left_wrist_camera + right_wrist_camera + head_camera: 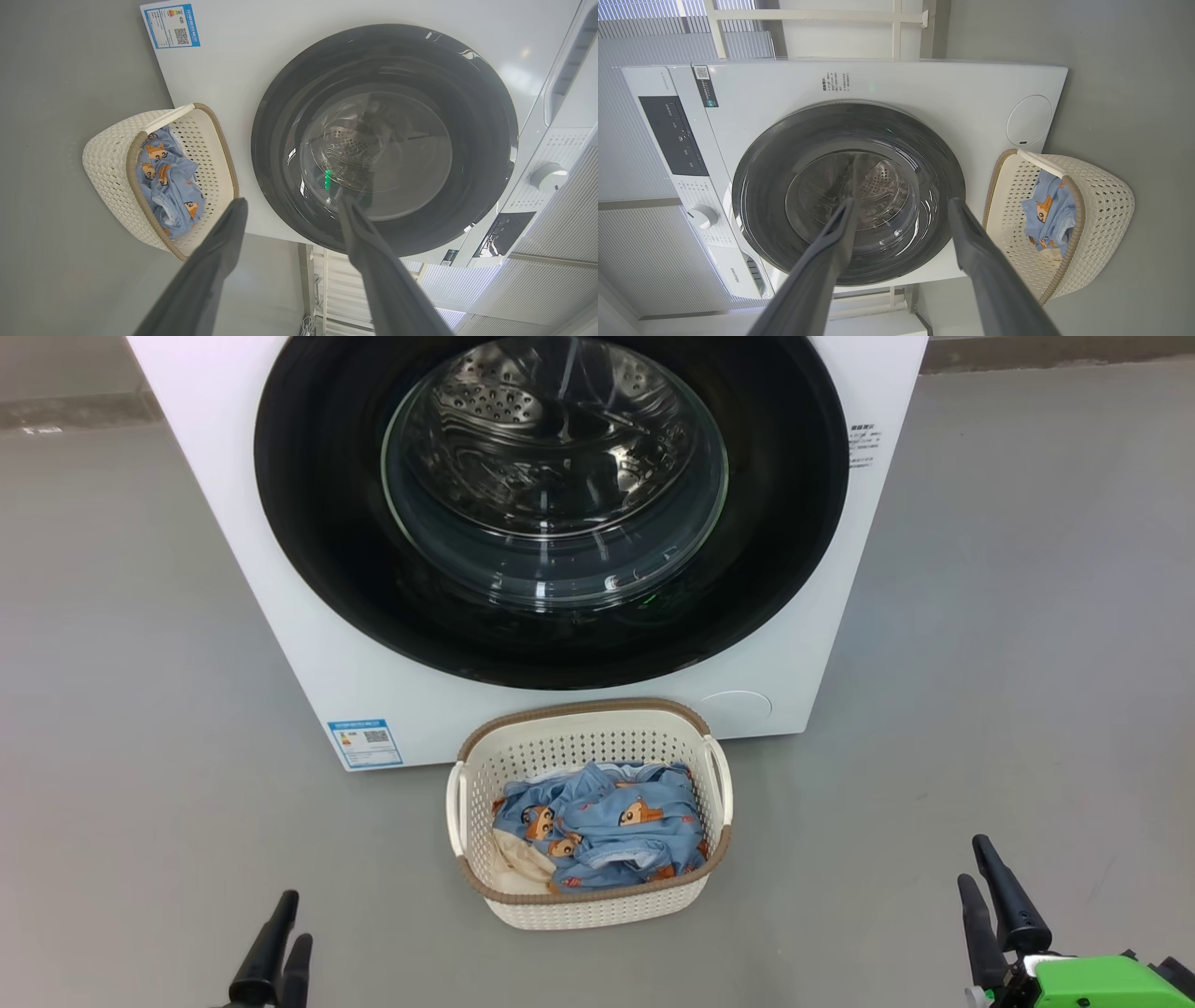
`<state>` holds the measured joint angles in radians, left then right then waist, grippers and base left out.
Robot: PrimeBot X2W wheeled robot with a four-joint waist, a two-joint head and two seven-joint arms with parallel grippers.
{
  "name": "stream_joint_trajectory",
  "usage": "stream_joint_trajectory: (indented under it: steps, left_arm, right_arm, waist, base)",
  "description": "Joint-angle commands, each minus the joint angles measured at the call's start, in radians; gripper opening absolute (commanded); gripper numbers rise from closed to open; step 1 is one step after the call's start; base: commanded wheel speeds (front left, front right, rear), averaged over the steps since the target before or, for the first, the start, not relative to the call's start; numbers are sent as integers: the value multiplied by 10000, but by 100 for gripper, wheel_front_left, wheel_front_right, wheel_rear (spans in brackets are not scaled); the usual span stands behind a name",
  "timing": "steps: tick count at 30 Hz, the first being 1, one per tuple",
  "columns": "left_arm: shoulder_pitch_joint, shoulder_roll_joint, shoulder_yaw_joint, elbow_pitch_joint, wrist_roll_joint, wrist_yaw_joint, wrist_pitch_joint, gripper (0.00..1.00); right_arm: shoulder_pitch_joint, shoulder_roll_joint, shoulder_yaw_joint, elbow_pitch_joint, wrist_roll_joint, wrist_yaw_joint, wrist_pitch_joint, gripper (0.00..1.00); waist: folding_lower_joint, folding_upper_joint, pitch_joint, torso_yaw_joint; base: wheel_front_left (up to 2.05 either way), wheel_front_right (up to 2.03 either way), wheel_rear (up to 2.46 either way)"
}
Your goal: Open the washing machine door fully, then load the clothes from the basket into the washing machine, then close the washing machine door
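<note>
Laundry station, contents as follows.

Washing machine [373, 700]: white front-loader standing on a grey floor [1027, 616], with a blue energy label [365, 743] at its lower left corner.

Washing machine door [317, 523]: round, glossy black and shut flush against the front; the steel drum is visible through its glass window [555, 476].

Basket [597, 910]: cream, perforated, brown-rimmed, on the floor just in front of the machine and below the door.

Clothes [607, 831]: light blue printed garments heaped inside the basket, with a cream cloth piece [518, 863] at their left.

Left gripper [297, 917]: low at the left, fingers spread wide, holding nothing, well apart from the basket.

Right gripper [973, 860]: low at the right, fingers likewise spread, empty, well clear of the basket.
</note>
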<state>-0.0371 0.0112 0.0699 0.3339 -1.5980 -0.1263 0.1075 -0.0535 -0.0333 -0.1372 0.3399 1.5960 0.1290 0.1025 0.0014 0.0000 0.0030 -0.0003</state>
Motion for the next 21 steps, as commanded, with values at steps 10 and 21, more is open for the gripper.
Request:
stream_joint_trajectory:
  steps: [10, 21]
  left_arm:
    - [-428, 286, -195, -525, 350, -16, -397, 100]
    - [-572, 479, -422, -700, 1065, -18, -758, 100]
  right_arm:
    - [-447, -296, 235, -502, -506, 2, -358, 100]
    - [-615, -602, 604, -608, -1320, 4, -749, 100]
  waist:
    - [-13, 0, 33, -15]
    - [-14, 0, 54, -20]
  base:
    - [0, 0, 0]
    - [0, 0, 0]
